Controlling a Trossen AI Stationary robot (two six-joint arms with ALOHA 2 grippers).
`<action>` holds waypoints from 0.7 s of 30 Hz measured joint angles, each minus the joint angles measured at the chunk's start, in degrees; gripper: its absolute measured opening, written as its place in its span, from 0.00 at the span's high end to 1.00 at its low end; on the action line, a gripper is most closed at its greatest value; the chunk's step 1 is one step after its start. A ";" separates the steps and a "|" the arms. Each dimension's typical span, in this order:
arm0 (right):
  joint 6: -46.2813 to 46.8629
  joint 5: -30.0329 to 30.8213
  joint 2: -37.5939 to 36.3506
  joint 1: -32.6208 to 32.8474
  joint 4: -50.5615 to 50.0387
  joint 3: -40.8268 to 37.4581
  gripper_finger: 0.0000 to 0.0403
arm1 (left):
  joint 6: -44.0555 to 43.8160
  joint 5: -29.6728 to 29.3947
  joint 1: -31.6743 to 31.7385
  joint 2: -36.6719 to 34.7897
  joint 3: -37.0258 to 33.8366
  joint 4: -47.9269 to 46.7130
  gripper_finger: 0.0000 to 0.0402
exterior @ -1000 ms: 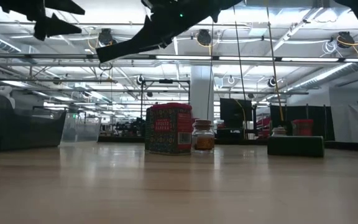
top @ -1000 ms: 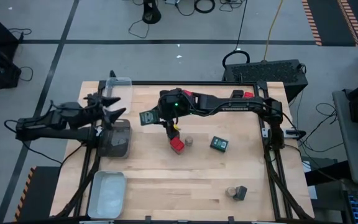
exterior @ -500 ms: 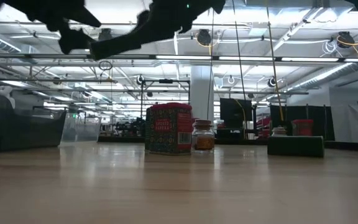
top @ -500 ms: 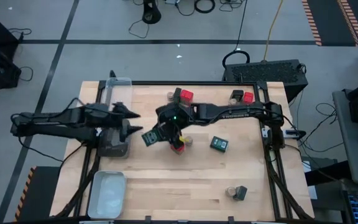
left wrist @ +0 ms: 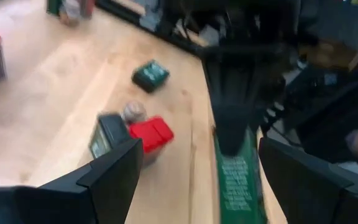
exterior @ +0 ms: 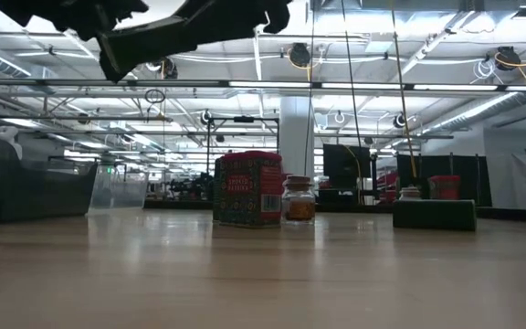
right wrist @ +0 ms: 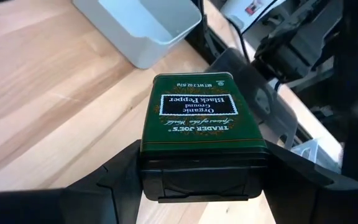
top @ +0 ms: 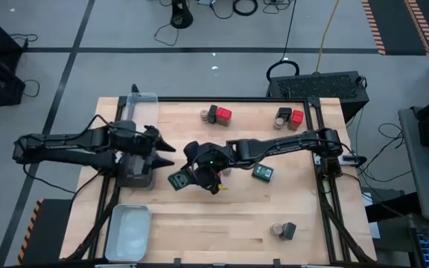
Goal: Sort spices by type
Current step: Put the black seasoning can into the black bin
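While the right end effector has its two fingers clamped on a dark green pepper tin, carried up off the bench, the job as I read it is getting that tin over to wherever the dark green ones are being grouped. From above, the tin hangs at the tip of the right end effector, and the dark tray sits just beyond it, with the left end effector spread wide and holding nothing right beside that tray. A red tin and a small round jar sit close behind the carried tin; another green tin lies further back along the right arm. More red tins and jars wait at the far edge of the bench, and one more pair sits near the front edge. A pale tray is at the front left corner. If it were me, I'd keep the tin level and squarely pinched, come in high over the tray wall, and lower before letting go so it doesn't tip. Biggest worry is the two arms being so close, so I'd give the left one room first.
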 joint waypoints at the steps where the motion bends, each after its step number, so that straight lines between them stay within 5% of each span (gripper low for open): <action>1: 0.06 -0.03 -0.01 0.00 0.59 0.00 0.39 | 0.05 -0.20 0.00 -0.17 0.00 0.29 0.19; 14: 1.25 0.15 -0.04 -0.72 2.13 0.00 0.39 | 0.04 6.06 -0.56 4.98 -0.60 -0.19 0.19; 21: 3.13 0.13 0.06 -0.99 -0.99 0.00 0.39 | 2.81 4.59 -0.40 5.23 -0.61 1.46 0.19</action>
